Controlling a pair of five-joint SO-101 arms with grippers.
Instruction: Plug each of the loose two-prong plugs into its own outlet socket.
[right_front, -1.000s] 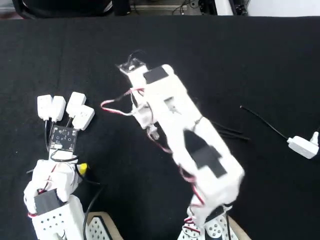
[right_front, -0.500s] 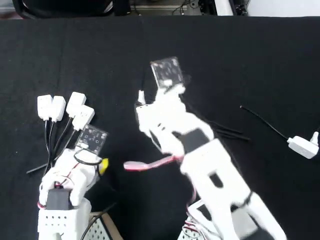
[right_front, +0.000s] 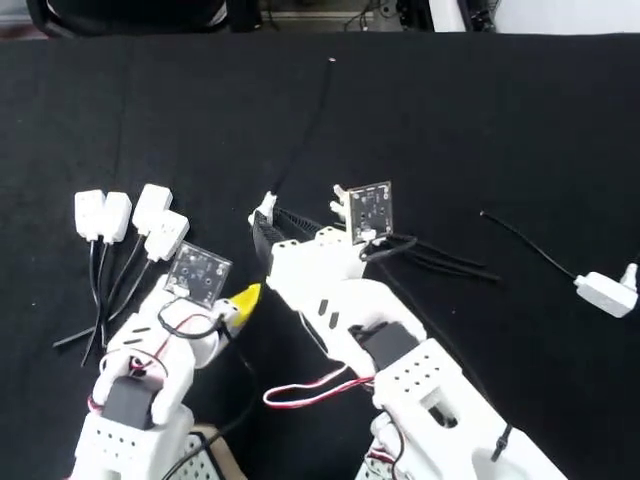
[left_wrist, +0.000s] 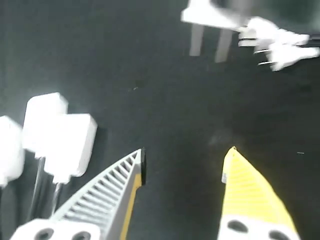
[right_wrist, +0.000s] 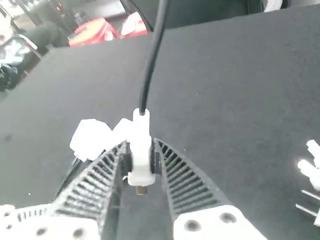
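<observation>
My right gripper (right_wrist: 140, 146) is shut on a white two-prong plug (right_wrist: 139, 160); its black cord (right_wrist: 152, 55) runs off toward the table's far edge. From above, that gripper (right_front: 265, 214) holds the plug (right_front: 264, 208) near the table's middle, right of the white outlet sockets (right_front: 130, 222). The sockets (right_wrist: 92, 135) lie left of the held plug. My left gripper (left_wrist: 186, 152) is open with nothing between its fingers. It has the sockets (left_wrist: 60, 131) to one side and the held plug's prongs (left_wrist: 207, 30) ahead. Its yellow finger (right_front: 243, 297) sits just below the right gripper. An outlet socket with a plug (right_front: 605, 291) already in it lies far right.
Black cords (right_front: 110, 290) run from the sockets toward the left arm's base. More thin black wires (right_front: 450, 265) cross the black cloth right of the right arm. A thin cord (right_front: 525, 240) leads to the far-right socket.
The right arm has risen and moved slightly farther out, bringing the plug level with the sockets. The left arm has swung right, away from the sockets, toward the middle.
</observation>
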